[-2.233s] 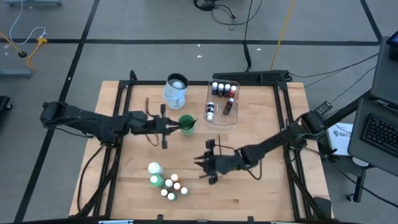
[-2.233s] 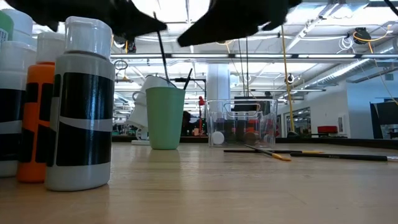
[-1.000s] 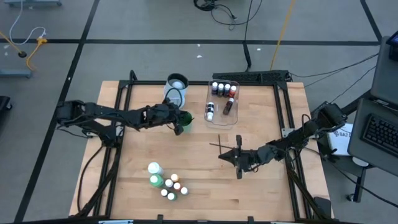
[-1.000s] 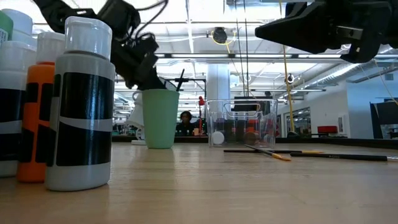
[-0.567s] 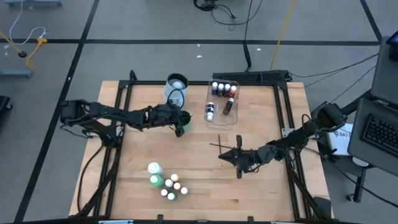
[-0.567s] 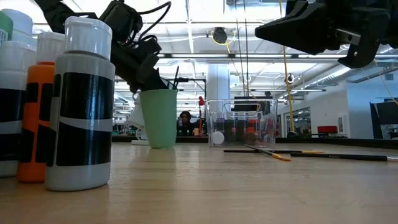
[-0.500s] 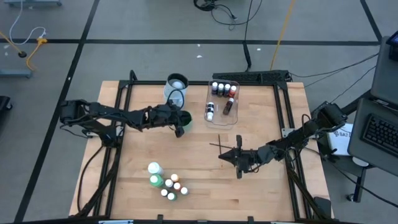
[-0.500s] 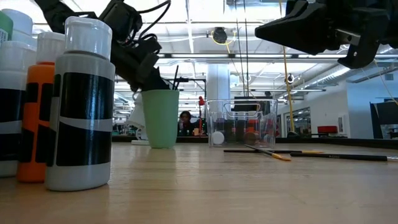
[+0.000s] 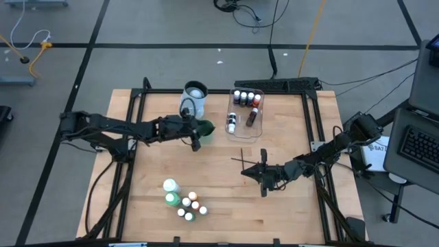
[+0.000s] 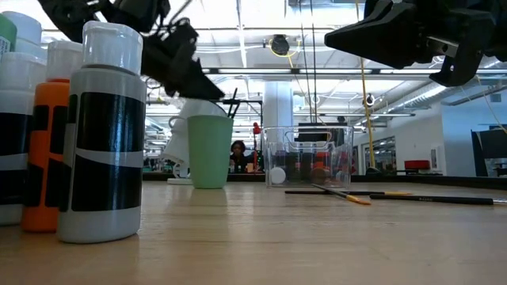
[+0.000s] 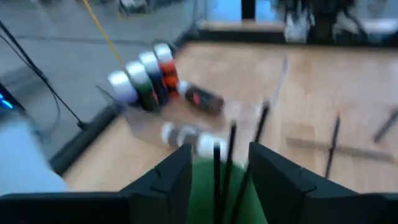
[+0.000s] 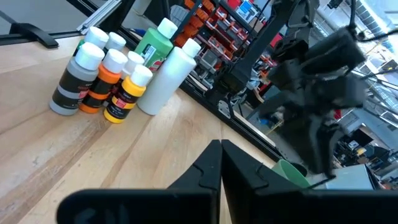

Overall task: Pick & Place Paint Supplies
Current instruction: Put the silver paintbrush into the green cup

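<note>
In the high view the left claw point(image 9: 195, 135) hangs at the near edge of the green cup point(image 9: 205, 130), which stands beside the jug point(image 9: 194, 99) and the tub point(image 9: 245, 113) of small bottles point(image 9: 245, 97), while the right claw point(image 9: 263, 177) hovers over the bare bench point(image 9: 219, 185), with a brush point(image 9: 241, 160) lying just beside it and a group of bottles point(image 9: 182, 200) at the near side. In the low view the left claw point(image 10: 198, 75) is just above the cup point(image 10: 210, 150), and brushes point(image 10: 348, 194) lie flat on the bench. In the left wrist view the fingers point(image 11: 169, 177) stand apart over the cup with brushes point(image 11: 224, 165) upright in it between them, not gripped, and in the right wrist view the right claw point(image 12: 221, 163) is shut and holds nothing.
</note>
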